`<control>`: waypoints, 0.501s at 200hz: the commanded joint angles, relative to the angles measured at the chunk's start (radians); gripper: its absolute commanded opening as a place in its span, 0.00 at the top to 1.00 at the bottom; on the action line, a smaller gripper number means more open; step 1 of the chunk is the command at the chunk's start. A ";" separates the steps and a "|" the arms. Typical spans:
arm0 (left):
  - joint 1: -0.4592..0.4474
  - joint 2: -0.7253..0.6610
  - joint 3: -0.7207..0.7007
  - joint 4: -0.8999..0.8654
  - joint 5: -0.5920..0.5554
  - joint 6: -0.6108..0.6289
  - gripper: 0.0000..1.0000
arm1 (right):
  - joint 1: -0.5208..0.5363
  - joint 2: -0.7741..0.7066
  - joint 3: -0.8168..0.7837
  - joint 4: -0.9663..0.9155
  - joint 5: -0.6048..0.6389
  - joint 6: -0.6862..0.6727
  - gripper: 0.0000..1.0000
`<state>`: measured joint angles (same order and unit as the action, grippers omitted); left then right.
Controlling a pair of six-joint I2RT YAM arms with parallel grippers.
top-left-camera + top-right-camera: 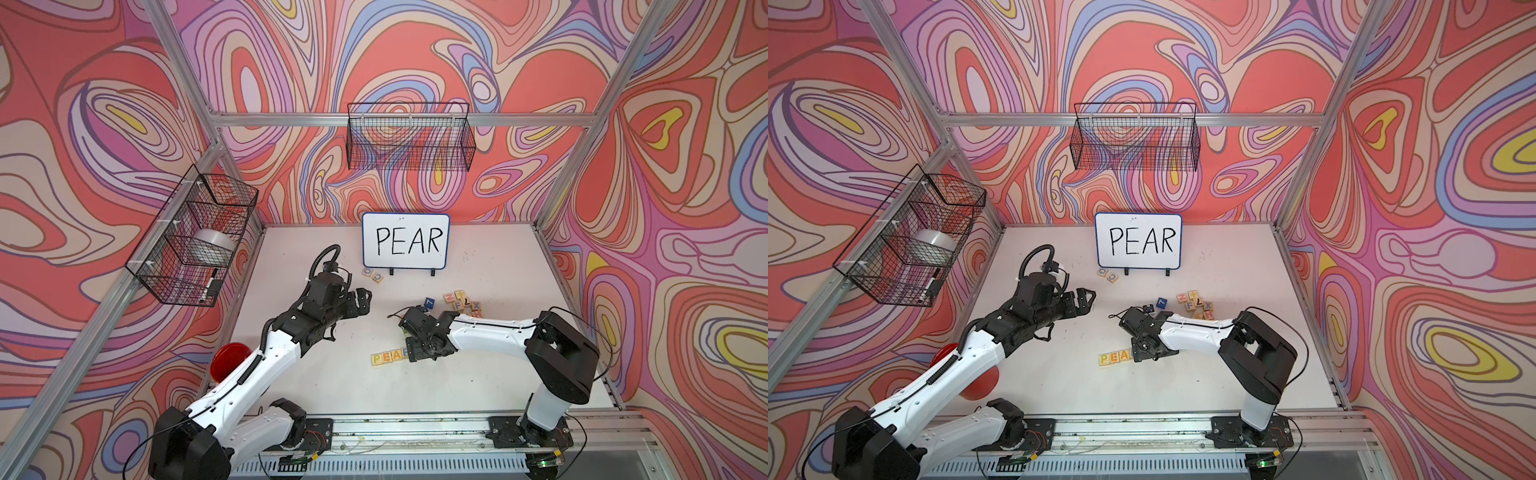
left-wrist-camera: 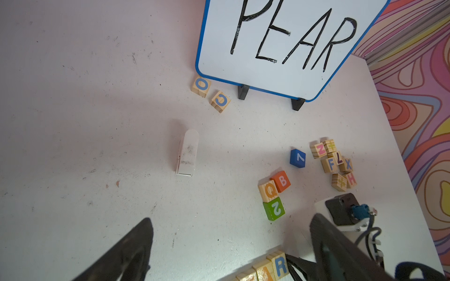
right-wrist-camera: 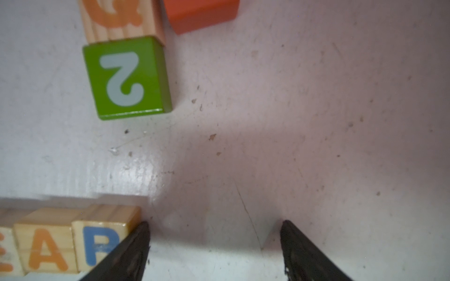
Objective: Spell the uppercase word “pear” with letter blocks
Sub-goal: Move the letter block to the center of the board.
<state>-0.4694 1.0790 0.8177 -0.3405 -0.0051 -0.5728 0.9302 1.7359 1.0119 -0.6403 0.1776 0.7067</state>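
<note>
Blocks (image 1: 388,357) for the word sat in a row near the front of the table (image 1: 478,374), side by side and touching. In both top views we could read P, E and A, and the right arm covered the last one. In the right wrist view we saw the R (image 3: 97,243) at the end of the row, next to the A (image 3: 46,250). The left wrist view showed the R (image 2: 280,265) too.

Our right gripper (image 3: 214,243) was just beside the R. Its jaws stood wide apart and held nothing. One finger (image 3: 131,250) was right at the side of the R, and we could not tell if it touched. Only bare table lay between the two fingers.

Our left gripper (image 2: 231,243) hung over the middle of the table, well apart from the row. Its jaws were wide too, and it held nothing.

A green 2 (image 3: 126,77) sat near the row, touching a Q (image 2: 269,191), with an orange B (image 2: 282,181) beside that. A blue 7 (image 2: 297,158) was a bit farther back. A small pile of other blocks (image 1: 463,303) lay on the right. An O (image 2: 201,85) and a C (image 2: 220,101) sat by the board (image 1: 405,241) that said PEAR. A white eraser (image 2: 187,153) lay by itself on the table.
</note>
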 commanded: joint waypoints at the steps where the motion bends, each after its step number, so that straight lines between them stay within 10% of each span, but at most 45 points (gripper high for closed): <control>1: 0.005 -0.005 0.016 -0.020 -0.016 -0.003 0.04 | 0.004 0.017 0.017 -0.015 0.014 -0.016 0.14; 100: 0.005 0.022 0.035 -0.012 -0.030 0.002 0.04 | -0.011 -0.068 0.056 0.025 0.243 0.048 0.14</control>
<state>-0.4694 1.0840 0.8185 -0.3412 -0.0128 -0.5728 0.9298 1.7172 1.0313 -0.6495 0.3061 0.7261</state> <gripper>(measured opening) 0.962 0.865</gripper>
